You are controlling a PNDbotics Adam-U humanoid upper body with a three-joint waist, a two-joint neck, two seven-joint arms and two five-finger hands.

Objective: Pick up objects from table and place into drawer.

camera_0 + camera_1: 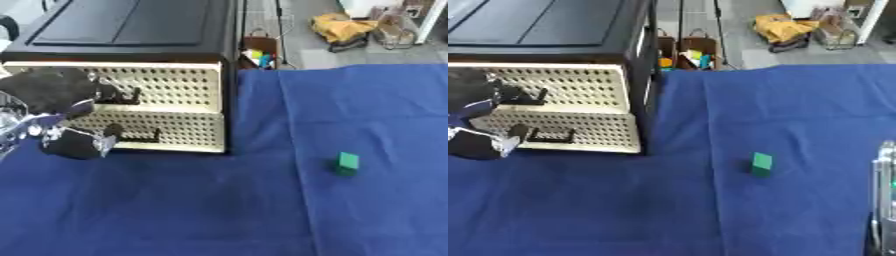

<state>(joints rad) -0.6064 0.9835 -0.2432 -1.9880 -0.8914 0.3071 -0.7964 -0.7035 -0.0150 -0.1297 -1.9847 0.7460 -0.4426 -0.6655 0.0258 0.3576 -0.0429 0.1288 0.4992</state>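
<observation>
A small green block stands on the blue cloth, right of centre. At the back left is a black cabinet with two cream perforated drawer fronts, an upper one and a lower one, each with a dark handle. The lower front seems to sit slightly forward of the upper. My left hand, black, is up against the left part of the drawer fronts, beside the upper handle, far from the block. Its grip is open. Only a silver part of my right arm shows at the right edge.
Behind the table, on the floor, stand open bags with coloured items and a yellow bundle. Blue cloth covers the whole table from the cabinet to the front edge.
</observation>
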